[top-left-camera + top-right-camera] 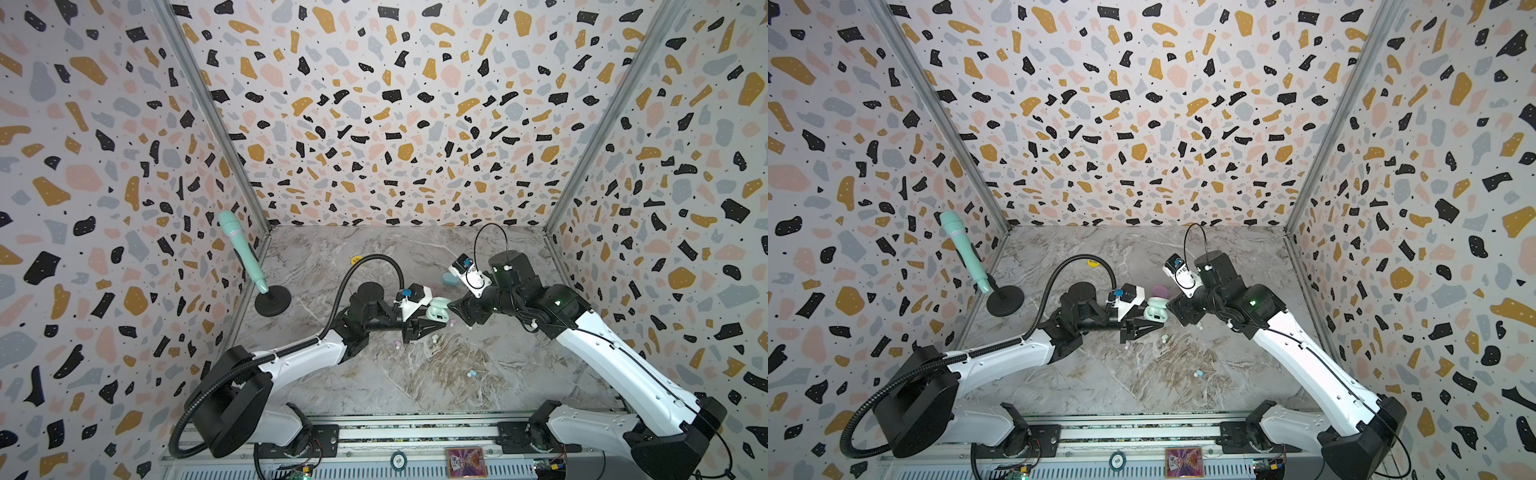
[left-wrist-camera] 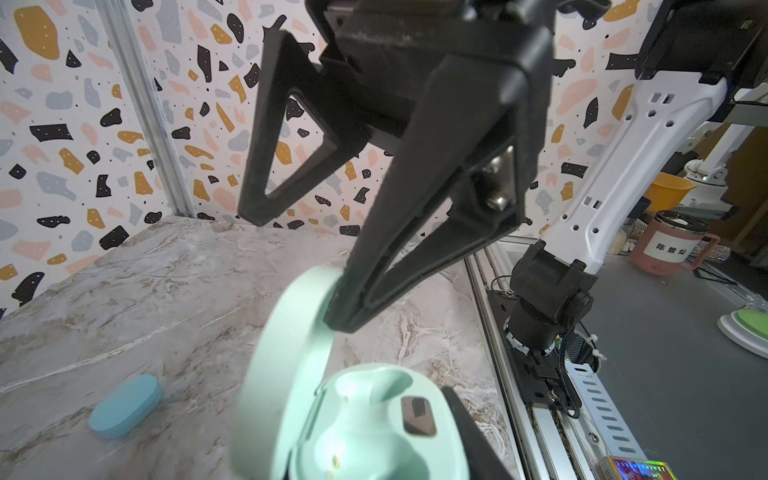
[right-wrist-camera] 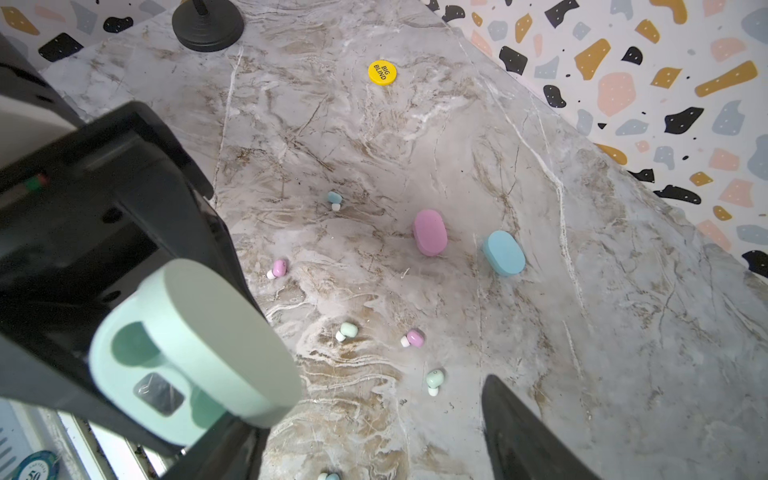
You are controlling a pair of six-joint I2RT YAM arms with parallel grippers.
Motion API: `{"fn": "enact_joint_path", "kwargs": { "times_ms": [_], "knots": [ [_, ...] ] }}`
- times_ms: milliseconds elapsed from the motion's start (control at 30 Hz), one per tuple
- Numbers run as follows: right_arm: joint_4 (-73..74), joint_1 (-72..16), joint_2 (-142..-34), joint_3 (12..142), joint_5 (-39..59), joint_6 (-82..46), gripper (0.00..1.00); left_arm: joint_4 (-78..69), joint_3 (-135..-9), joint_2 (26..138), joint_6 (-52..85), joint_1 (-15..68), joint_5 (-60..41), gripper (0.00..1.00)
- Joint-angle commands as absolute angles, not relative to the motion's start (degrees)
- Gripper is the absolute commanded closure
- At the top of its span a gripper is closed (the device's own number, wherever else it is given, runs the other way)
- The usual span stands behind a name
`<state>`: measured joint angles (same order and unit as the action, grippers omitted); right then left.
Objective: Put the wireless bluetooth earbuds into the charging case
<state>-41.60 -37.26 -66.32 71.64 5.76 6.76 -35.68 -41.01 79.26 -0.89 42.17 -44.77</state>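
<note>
Your left fingers (image 1: 428, 327) pinch the open charging case (image 3: 195, 332); your right fingers (image 2: 415, 232), spread, hover nearer the pale green earbud (image 3: 434, 380), seemingly just toward the desk's (image 3: 540, 166) front edge.

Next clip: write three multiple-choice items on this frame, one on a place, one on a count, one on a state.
1. Where is the mint-green oval charging case? A lying loose; B clamped in the left gripper; C propped against a wall.
2. How many closed oval cases lie on the grey marble table? A one; B two; C four.
3. The mint-green case's lid is: A open; B shut; C missing.
Answers: 1 B, black fingers grip its base above the table. 2 B, a pink case and a blue case. 3 A, the lid stands up and both wells show empty.
</note>
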Motion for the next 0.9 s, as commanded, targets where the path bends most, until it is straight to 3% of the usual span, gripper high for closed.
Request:
{"fn": "enact_joint_path", "kwargs": {
  "times_ms": [0,333,567,867],
  "knots": [
    [-41.1,-36.7,-65.9,73.9,5.5,4.7,0.20,-39.1,-40.8,77.7,-1.8,42.8,-46.9,0.83],
    [-41.1,-35.7,-66.8,75.5,9.1,3.9,0.17,-41.1,-39.9,77.7,0.1,43.1,-46.9,0.84],
    [-41.3,-35.2,-67.5,76.3,12.3,3.7,0.16,-56.2,-35.3,79.1,10.0,43.8,-46.5,0.85],
    [-41.3,-34.9,-68.5,77.3,13.5,3.0,0.16,-57.3,-34.2,79.0,9.8,44.2,-46.2,0.87]
  ]
}}
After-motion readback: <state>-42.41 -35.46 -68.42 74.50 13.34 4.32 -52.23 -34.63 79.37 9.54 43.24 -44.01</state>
